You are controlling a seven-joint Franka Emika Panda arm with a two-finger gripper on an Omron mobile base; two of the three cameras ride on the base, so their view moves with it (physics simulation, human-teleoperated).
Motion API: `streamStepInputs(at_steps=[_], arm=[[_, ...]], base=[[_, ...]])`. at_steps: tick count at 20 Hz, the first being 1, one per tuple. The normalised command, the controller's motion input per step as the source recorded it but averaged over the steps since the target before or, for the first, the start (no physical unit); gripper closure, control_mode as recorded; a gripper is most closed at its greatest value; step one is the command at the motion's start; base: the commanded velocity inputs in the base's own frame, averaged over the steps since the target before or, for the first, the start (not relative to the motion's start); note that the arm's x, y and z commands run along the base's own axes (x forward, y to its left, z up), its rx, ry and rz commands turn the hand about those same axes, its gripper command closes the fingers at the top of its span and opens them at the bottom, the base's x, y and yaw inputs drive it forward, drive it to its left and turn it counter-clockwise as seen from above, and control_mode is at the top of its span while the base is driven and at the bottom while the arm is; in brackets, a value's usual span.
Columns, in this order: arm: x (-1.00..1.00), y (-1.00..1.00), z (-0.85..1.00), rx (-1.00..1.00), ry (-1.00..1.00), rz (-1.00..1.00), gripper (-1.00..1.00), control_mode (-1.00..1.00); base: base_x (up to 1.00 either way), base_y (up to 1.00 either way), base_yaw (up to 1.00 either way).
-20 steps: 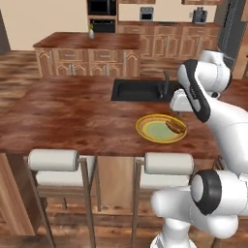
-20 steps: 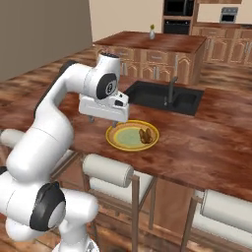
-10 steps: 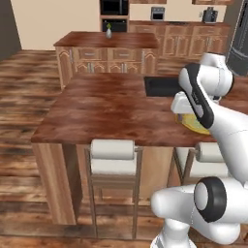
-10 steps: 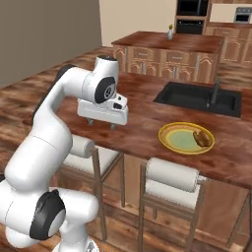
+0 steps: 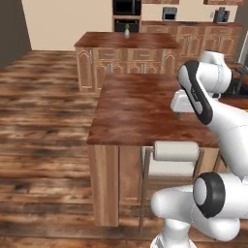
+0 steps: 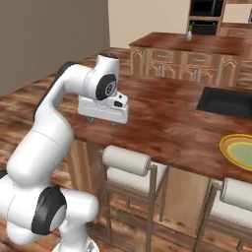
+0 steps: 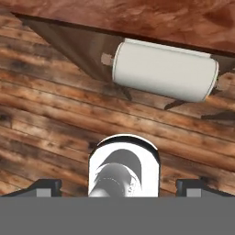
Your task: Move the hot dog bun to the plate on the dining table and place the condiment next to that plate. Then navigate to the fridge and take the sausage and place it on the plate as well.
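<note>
Nothing held: my gripper (image 6: 102, 121) hangs with jaws spread wide, empty, over the near edge of the dining table (image 5: 140, 109). Plate (image 6: 240, 152) sits far to my right on that top, near the sink (image 6: 227, 102); I cannot make out bun, condiment or sausage from here. Risks, as I judge them: the base turning close by could clip a stool (image 6: 129, 167), or my elbow could brush the table edge. Fridge not yet located.
</note>
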Motion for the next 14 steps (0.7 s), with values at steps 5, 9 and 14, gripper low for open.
streamStepInputs(at_steps=[5, 9, 14], arm=[[0.00, 0.00, 0.00, 0.00, 0.00, 0.00, -1.00, 1.00], [0.00, 0.00, 0.00, 0.00, 0.00, 0.00, -1.00, 1.00], [0.00, 0.00, 0.00, 0.00, 0.00, 0.00, -1.00, 1.00]], base=[[0.17, 1.00, -0.09], [0.23, 1.00, -0.24], [0.36, 1.00, -0.28]])
